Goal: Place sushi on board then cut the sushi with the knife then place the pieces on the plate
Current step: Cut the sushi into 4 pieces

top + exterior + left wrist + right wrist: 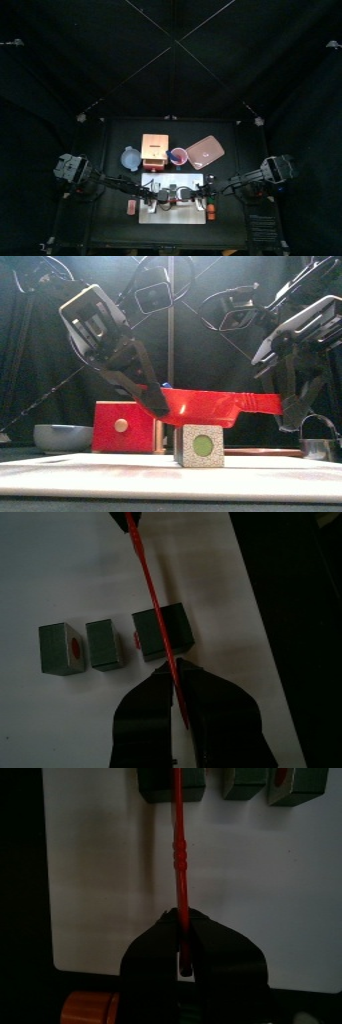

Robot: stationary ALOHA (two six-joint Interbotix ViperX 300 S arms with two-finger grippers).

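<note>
While the knife (221, 406) was clamped between left end effector (175, 670) and right end effector (182, 920), the sushi (201, 444) beneath was crossed squarely.

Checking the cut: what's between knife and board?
Front view: one speckled, green-centred toy sushi block, on the white cutting board under the red toy knife.

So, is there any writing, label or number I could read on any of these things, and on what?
None: no readable text shows anywhere. The white cutting board, the dark green sushi blocks, the red toy knife and the pale wooden box with a red drawer front all look unmarked. The round green spot on one block's end is filling, not a sign.
</note>
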